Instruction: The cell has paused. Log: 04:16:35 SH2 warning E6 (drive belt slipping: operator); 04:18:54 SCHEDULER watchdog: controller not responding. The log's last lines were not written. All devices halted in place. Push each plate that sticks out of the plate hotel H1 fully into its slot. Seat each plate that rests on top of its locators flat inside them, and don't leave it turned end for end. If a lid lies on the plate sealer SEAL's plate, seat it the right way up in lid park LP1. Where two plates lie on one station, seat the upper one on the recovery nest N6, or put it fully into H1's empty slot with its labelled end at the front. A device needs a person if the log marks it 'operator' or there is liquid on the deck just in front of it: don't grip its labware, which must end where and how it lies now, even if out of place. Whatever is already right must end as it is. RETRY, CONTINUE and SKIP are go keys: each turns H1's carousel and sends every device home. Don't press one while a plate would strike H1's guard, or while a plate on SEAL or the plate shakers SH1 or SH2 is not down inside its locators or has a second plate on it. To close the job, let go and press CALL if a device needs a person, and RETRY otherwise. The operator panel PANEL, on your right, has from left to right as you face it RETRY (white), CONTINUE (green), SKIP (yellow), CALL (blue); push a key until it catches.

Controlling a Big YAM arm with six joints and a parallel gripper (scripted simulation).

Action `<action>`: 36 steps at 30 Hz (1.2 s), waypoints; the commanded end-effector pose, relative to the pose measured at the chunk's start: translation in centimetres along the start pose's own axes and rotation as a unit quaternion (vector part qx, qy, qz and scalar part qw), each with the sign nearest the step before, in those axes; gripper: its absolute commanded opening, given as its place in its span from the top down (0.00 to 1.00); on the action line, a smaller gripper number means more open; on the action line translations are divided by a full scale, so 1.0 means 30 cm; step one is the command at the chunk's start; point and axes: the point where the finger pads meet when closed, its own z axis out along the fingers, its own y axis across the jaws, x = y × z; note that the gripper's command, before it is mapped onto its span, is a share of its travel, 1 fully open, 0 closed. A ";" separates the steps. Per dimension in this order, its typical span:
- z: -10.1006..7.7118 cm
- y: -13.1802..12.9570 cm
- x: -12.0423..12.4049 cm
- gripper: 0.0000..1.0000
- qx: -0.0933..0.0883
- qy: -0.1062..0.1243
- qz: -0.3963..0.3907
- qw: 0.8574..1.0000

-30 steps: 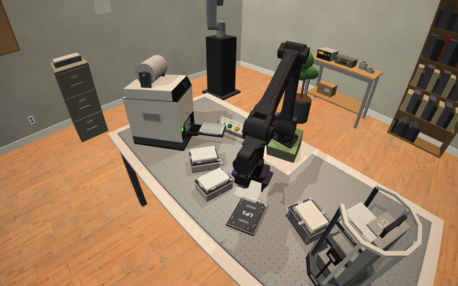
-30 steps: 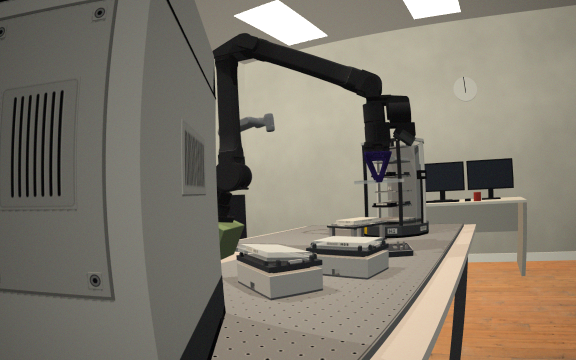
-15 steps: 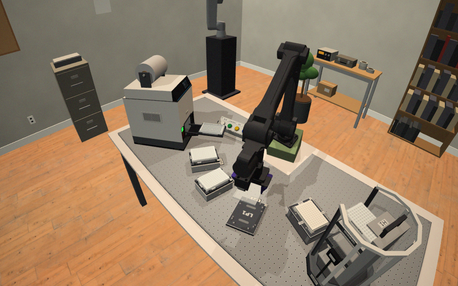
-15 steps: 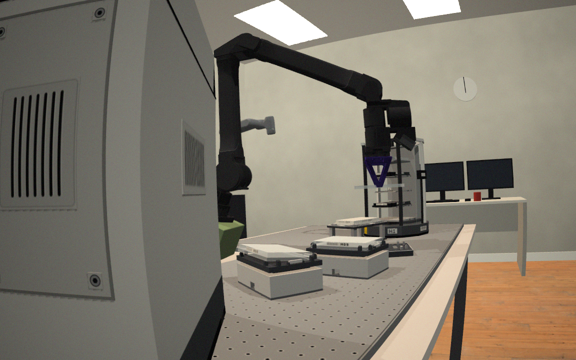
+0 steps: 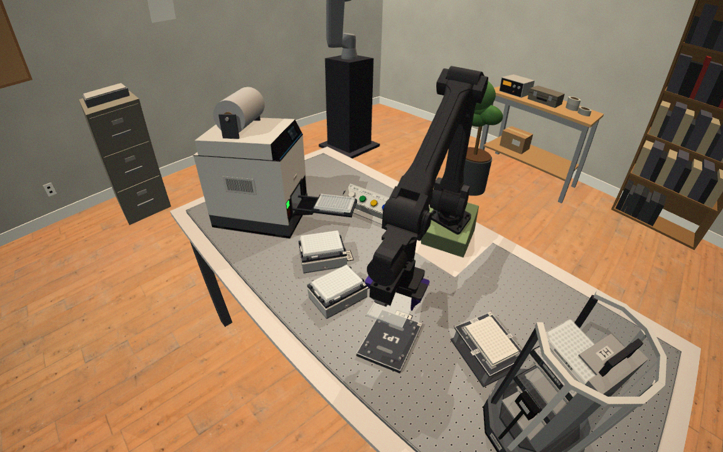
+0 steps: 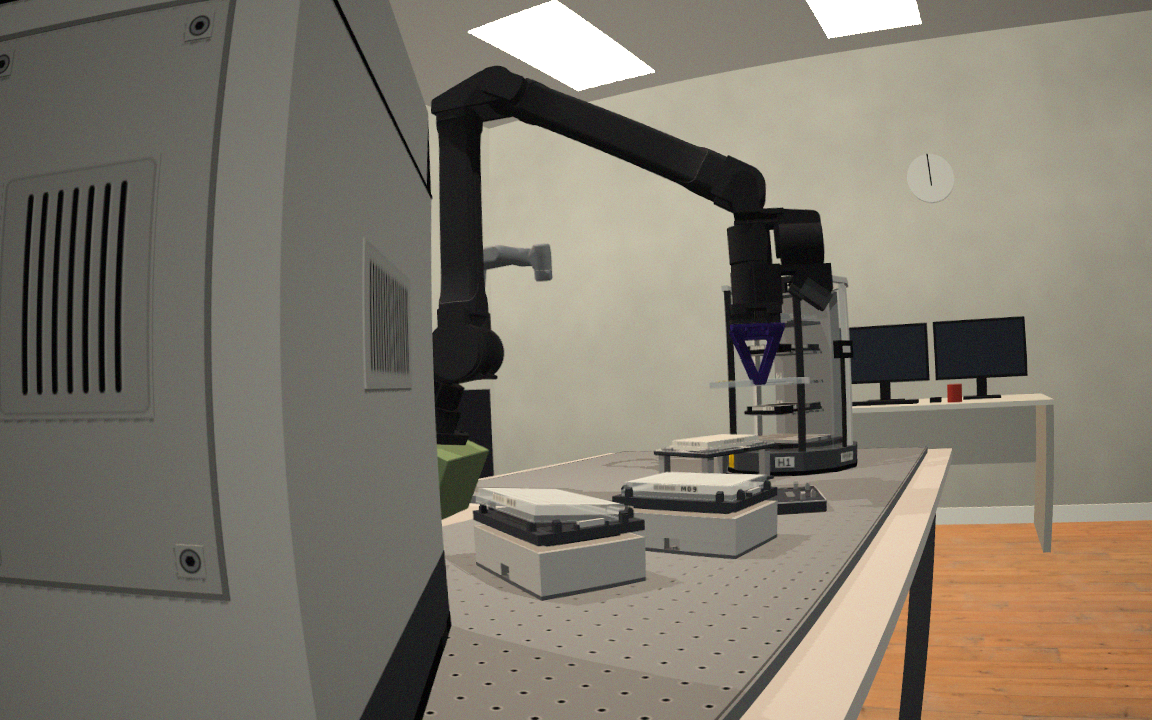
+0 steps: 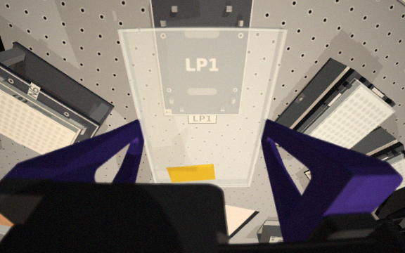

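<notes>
Lid (image 7: 202,105), clear with a yellow tag, sits pinched by its long edges in the widely spread pincer (image 7: 202,140), above lid park LP1 (image 7: 202,14).

High corner overview, low table-level side view, downward wrist close-up, sharing LP1 (image 7: 201,65).

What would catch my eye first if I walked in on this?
The tall black arm mid-table, its purple gripper holding a clear lid in the air above the dark pad marked LP1. Next, the big white machine at the table's far-left corner with a plate on its tray.
</notes>
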 end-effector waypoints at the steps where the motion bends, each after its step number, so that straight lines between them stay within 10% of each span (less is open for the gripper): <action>1: 0.038 0.014 -0.001 0.16 -0.001 0.002 -0.001 1.000; 36: 0.142 0.018 0.001 0.16 -0.002 0.002 0.000 1.000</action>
